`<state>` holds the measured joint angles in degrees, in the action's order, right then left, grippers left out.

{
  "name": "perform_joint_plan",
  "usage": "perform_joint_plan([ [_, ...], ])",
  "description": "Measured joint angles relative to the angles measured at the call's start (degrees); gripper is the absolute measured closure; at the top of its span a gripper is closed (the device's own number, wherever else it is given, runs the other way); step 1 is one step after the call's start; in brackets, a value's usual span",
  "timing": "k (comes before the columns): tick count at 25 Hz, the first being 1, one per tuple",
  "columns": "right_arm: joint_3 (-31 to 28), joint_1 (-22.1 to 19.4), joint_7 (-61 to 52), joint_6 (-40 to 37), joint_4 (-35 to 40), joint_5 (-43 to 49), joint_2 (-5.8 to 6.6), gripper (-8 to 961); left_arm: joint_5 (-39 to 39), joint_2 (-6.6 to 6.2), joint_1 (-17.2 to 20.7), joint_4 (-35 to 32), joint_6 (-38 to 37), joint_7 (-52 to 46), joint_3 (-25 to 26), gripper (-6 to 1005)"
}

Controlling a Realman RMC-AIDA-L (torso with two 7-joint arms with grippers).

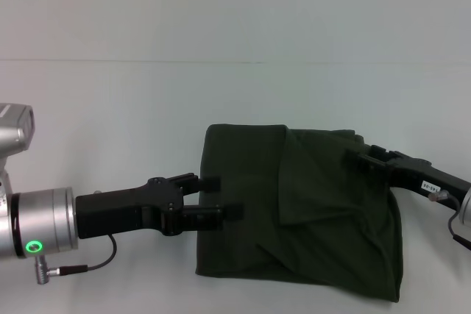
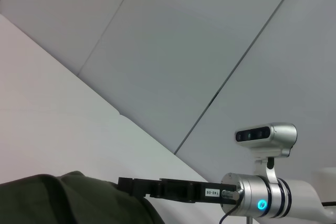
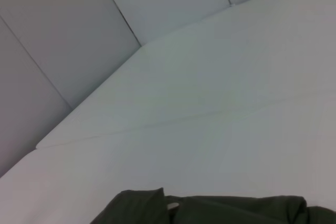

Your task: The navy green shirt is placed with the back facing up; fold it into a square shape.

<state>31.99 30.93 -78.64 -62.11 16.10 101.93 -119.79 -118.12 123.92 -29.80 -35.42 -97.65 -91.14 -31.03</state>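
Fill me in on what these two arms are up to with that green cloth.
They are folding the navy green shirt on the white table. It already lies as a rough, rumpled rectangle. The left tool sits open at its left edge; the right tool rests on the far right corner.

White table [image 1: 110, 93] lay bare and open beyond and to both sides of the navy green shirt [image 1: 316, 218]: free passage there. Left gripper [image 1: 221, 196] blocked the shirt's left edge, fingers spread apart, tips over the fabric. Right gripper [image 1: 358, 156] occupied the shirt's far right corner; fingers open. Between the two, the folded cloth's middle stood unobstructed from above.
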Motion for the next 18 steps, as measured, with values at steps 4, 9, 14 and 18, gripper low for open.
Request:
perform_joint_plan([
  [4,-0.2,-0.3,0.0,-0.7,0.6,-0.2,0.17,179,0.0,0.0,0.0,0.0,0.0,0.0,0.1,42],
  [9,-0.3,-2.6,0.0,-10.0,6.0,-0.2,0.44,179,0.0,-0.02,0.1,-0.3,-0.6,-0.1,0.3,43],
  [14,3.7,-3.8,-1.2,-22.0,16.7,3.6,0.26,186,-0.2,-0.47,0.1,-0.8,-3.3,-0.1,1.9,44],
  [18,11.5,-2.8,-4.6,-25.4,25.5,5.8,0.06,187,-0.4,-0.79,0.8,-2.5,-4.2,-0.1,2.4,46],
])
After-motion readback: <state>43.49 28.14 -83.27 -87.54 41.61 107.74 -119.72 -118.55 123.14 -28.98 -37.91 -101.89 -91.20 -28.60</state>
